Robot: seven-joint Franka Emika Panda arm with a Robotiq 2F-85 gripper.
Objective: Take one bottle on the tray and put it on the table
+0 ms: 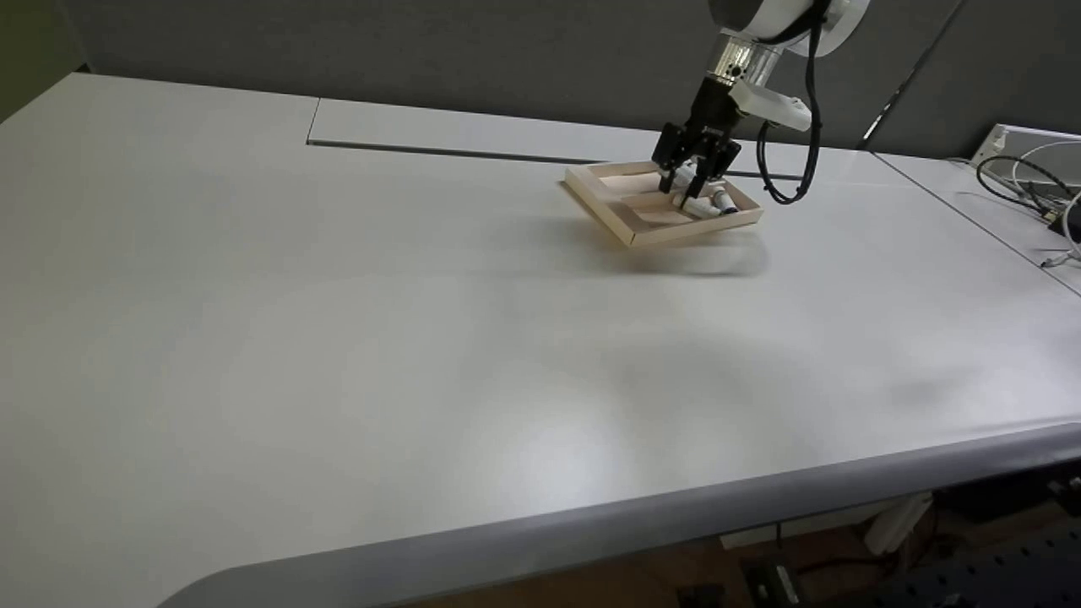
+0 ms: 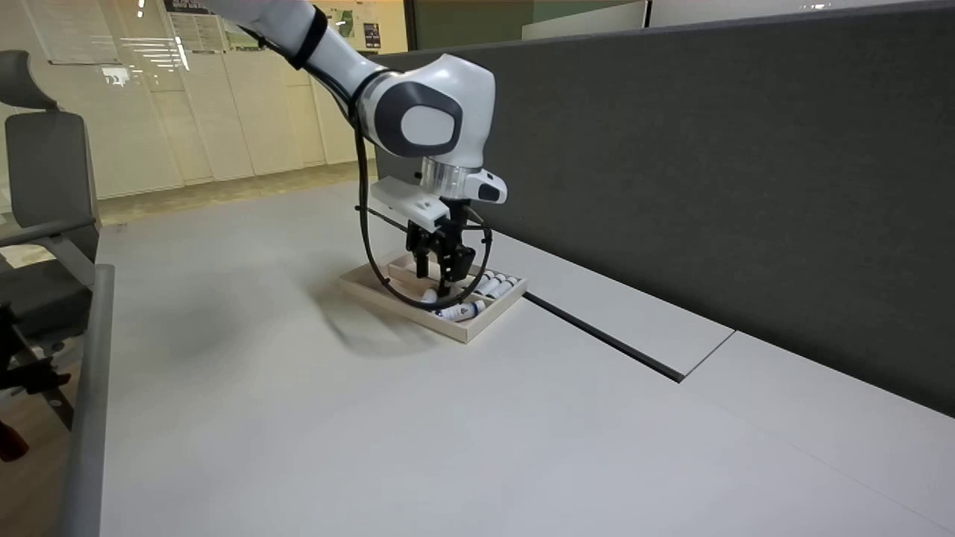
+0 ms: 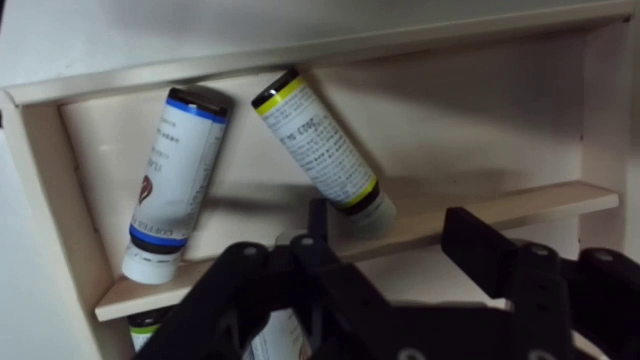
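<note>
The light-wood tray (image 1: 692, 232) (image 2: 496, 317) (image 3: 350, 47) rests on the off-white table (image 1: 338, 338) (image 2: 522, 432). In the wrist view a bottle with yellow bands (image 3: 320, 142) lies slanted, its cap end by the divider. A bottle with blue bands (image 3: 177, 170) lies to its left, also visible in an exterior view (image 2: 460, 311). My gripper (image 1: 677, 194) (image 2: 434, 283) (image 3: 384, 212) is open and empty, low over the tray. The yellow-banded bottle's cap shows between the fingertips, closer to the left finger; I cannot tell if they touch.
The divider (image 3: 545, 204) splits the tray. More bottles (image 2: 501, 287) lie in its far compartment, partly hidden by my gripper. A dark partition (image 2: 671, 186) rises behind the table. Cables (image 1: 1030, 186) lie at one side. A loop of cable hangs from my arm.
</note>
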